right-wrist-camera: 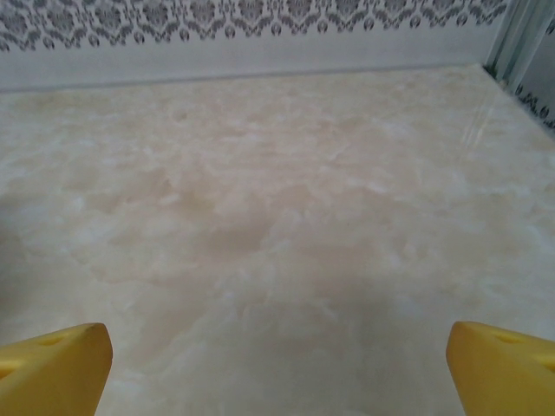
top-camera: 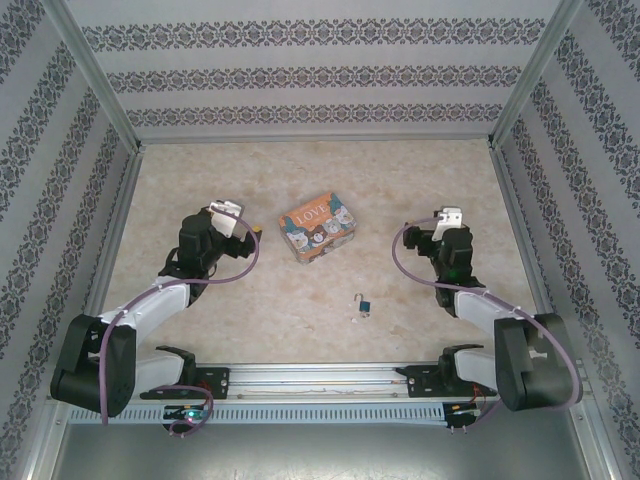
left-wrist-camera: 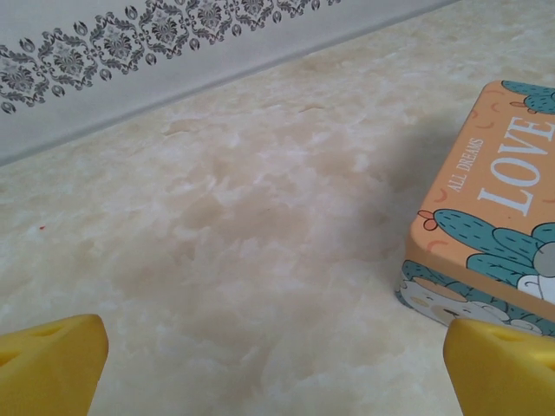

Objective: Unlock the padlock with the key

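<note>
Table (top-camera: pixel 200 180): pale marbled surface, walled on three sides.

Tin (top-camera: pixel 313 228): orange-rimmed, lettered "LOVE", lying at centre, slightly toward the far side. It is no part of the task.

Left gripper (left-wrist-camera: pixel 277 381): jaws spread wide and holding nothing. It hangs over bare table just left of the tin.

Right gripper (right-wrist-camera: pixel 277 373): jaws likewise wide and empty, over bare table well right of the tin.

Padlock (top-camera: pixel 366 304): lying near of the tin and between the two arms, apart from both. The bluish body looks rigid and light, likely to skid on the smooth surface. Judged best pinched across the body's flat faces, keeping shackle and keyhole free.

Key (top-camera: pixel 357 320): a pale speck just near-left of the padlock, too small to make out its orientation. Judged thin, stiff and flat to the table, so awkward to lift. Take it by the bow.
</note>
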`<state>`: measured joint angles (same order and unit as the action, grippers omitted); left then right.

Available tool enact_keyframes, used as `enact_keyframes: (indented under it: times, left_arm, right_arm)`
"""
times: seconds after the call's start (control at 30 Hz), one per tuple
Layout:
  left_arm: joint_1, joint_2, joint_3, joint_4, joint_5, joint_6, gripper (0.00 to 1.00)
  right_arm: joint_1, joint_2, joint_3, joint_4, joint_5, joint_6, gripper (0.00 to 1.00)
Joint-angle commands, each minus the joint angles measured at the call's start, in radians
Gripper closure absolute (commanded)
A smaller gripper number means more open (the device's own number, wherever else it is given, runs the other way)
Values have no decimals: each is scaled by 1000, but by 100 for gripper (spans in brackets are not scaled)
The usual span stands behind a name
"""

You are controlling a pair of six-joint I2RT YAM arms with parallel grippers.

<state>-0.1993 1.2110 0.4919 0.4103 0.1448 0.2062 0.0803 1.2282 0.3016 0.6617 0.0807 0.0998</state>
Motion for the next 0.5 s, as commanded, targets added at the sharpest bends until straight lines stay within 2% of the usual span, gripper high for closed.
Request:
enact_keyframes:
  times: [0.0,0.27,0.47]
  left_arm:
    - [14,-16,-24,52,-28,48,1]
    - [14,9,-44,103,-7,51,1]
    - [16,18,-44,107,-5,55,1]
  right_arm:
    - [-13,18,-45,164,-23,-19,2]
    - [-28,40,-74,272,-48,-93,2]
    - [-78,112,-74,361,-112,-75,1]
